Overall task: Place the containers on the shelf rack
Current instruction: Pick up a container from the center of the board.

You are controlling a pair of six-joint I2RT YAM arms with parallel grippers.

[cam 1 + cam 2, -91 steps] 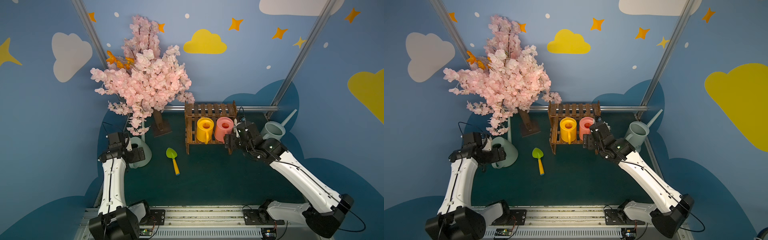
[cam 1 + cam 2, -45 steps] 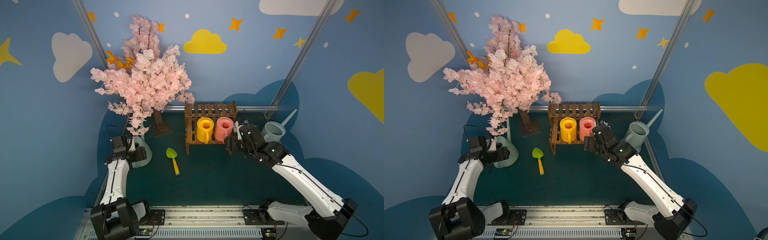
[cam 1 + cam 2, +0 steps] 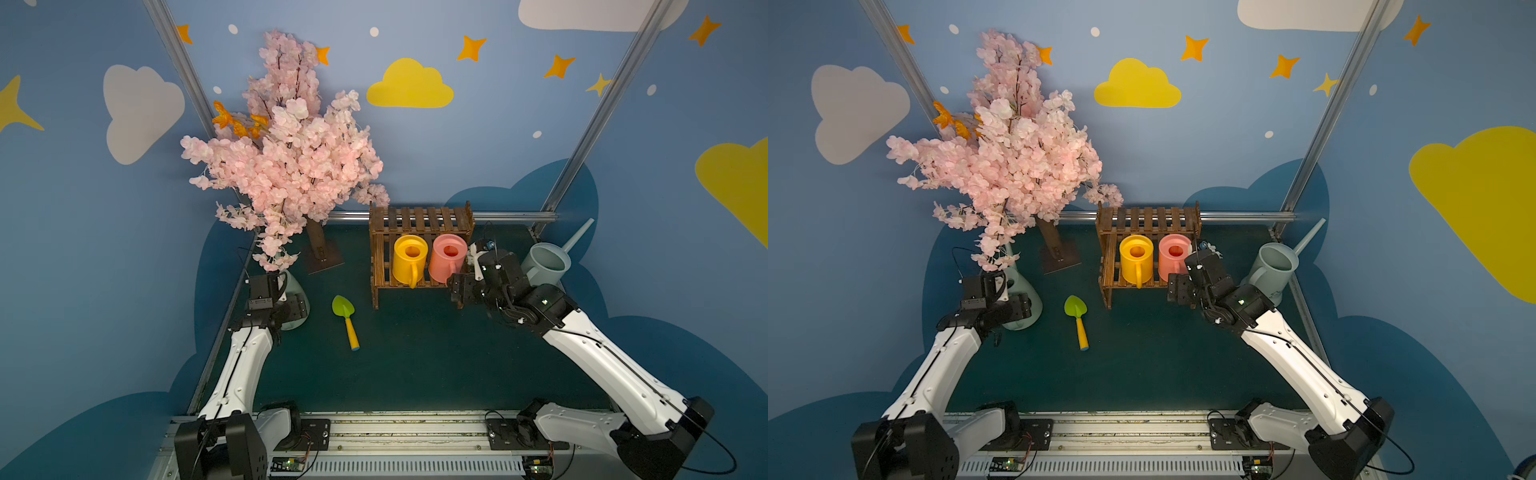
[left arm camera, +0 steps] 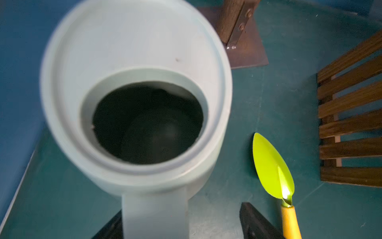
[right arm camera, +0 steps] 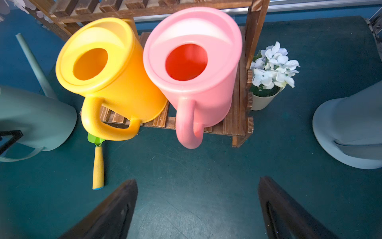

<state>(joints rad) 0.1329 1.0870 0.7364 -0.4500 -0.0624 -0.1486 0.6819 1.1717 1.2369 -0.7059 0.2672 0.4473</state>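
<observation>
While left pincer point(image 4: 180, 209) straddles pale green can point(image 4: 132, 51) handle, jaws apart

Beside the shelf rack point(image 5: 253, 41), the blue-grey can point(image 5: 349, 128) runs off the right wrist view's edge. Farther from the rack, the pale green can point(image 4: 132, 51) is blurred in the left wrist view, its handle point(image 4: 155, 215) cut off

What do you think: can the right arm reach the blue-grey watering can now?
Probably yes: the blue-grey can stands beside the open right gripper, handle toward it, nothing between.
</observation>
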